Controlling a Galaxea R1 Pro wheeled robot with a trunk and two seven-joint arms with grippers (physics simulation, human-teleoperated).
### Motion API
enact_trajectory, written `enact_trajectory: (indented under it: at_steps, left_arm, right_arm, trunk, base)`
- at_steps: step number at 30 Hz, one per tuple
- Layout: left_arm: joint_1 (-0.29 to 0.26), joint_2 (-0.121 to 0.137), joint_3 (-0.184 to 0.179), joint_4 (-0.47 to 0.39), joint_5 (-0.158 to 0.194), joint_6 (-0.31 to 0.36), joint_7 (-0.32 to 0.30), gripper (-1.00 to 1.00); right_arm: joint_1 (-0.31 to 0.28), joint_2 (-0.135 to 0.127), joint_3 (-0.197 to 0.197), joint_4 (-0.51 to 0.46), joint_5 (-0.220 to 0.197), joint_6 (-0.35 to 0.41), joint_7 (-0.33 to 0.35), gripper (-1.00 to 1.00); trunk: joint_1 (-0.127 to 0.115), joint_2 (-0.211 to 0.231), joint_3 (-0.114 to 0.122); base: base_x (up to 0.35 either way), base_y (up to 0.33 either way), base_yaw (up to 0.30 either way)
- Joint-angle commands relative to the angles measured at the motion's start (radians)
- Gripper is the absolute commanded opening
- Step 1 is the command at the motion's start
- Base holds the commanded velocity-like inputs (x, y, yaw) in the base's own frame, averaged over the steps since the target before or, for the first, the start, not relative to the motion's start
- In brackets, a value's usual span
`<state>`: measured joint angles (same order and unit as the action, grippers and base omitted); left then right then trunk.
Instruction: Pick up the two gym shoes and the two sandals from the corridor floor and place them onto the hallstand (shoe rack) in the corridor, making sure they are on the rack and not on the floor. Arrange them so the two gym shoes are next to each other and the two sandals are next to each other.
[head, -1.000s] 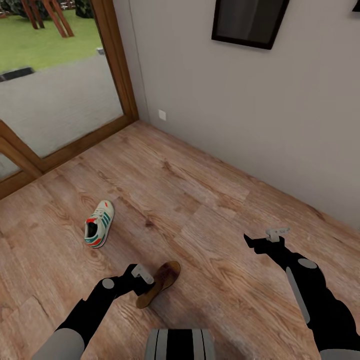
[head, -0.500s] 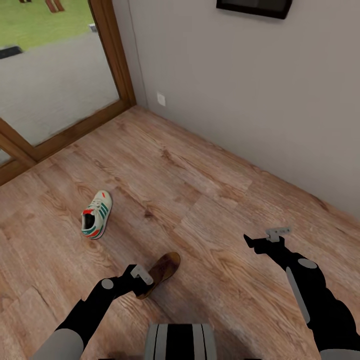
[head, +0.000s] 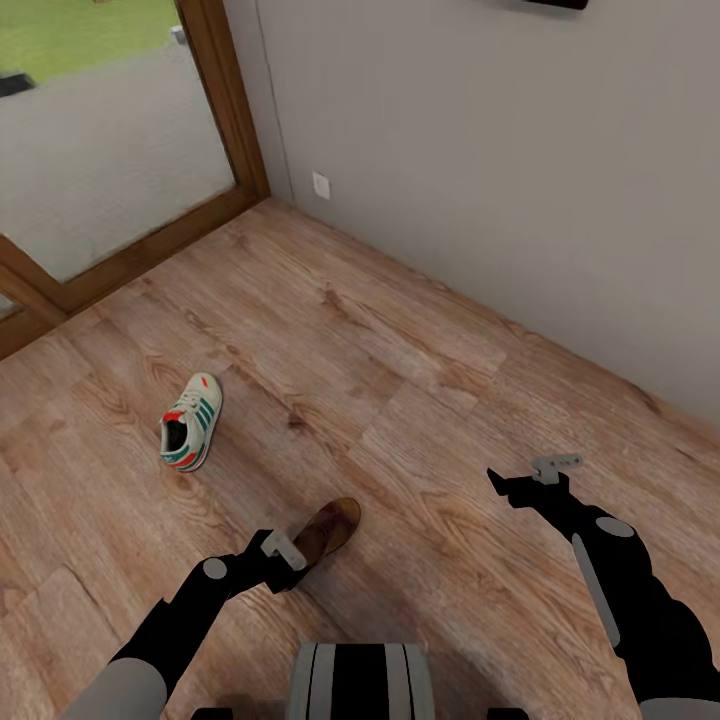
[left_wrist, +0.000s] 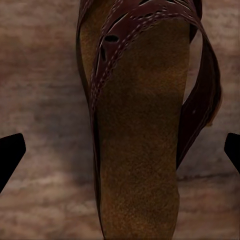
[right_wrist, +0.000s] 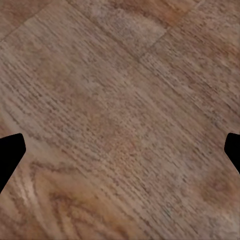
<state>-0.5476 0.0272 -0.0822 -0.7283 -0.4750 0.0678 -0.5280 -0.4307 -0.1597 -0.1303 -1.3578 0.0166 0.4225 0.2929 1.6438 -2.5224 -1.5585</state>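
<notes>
With the view tilted lower, the sandal (head: 326, 529) is straddled lengthwise by the left gripper (left_wrist: 120, 150), its fingers spread; the right gripper (right_wrist: 120, 150) is likewise spread.

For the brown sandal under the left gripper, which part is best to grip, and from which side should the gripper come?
Probably from above, across the middle: the sandal lies flat on the floor, sole down, insole up, lengthwise between the open fingers of the left gripper. Closing on its two long edges behind the straps seems the safest hold.
</notes>
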Motion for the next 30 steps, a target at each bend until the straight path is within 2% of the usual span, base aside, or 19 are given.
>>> enact_trajectory:
  at_steps: [1,9,12,25,30]
  left_arm:
    - [0.0,0.001,-0.002,-0.002,-0.005,0.006,-0.003,1.0]
    - [0.0,0.002,-0.002,-0.001,-0.048,0.007,-0.002,1.0]
    - [0.0,0.002,-0.001,0.0,-0.066,0.007,-0.001,1.0]
    - [0.0,0.002,0.0,0.0,-0.074,0.007,-0.001,1.0]
    - [0.0,0.0,0.003,-0.002,-0.075,0.007,-0.001,1.0]
  right_arm:
    - [0.0,0.0,-0.002,-0.001,0.002,0.005,0.006,1.0]
    - [0.0,0.0,-0.002,-0.001,0.002,0.005,0.006,1.0]
    - [0.0,0.0,-0.002,-0.001,0.002,0.005,0.006,1.0]
    - [0.0,0.0,-0.013,-0.001,0.002,0.005,0.006,1.0]
    - [0.0,0.0,-0.036,-0.001,0.002,0.005,0.006,1.0]
  trunk:
    - [0.0,0.0,-0.001]
    - [0.003,-0.002,-0.032]
    - [0.003,-0.002,-0.033]
    - [0.003,-0.002,-0.044]
    - [0.006,-0.003,-0.064]
  base:
    - [0.0,0.0,0.0]
    - [0.0,0.0,0.0]
    - [0.0,0.0,0.0]
    - [0.0,0.0,0.0]
    - [0.0,0.0,0.0]
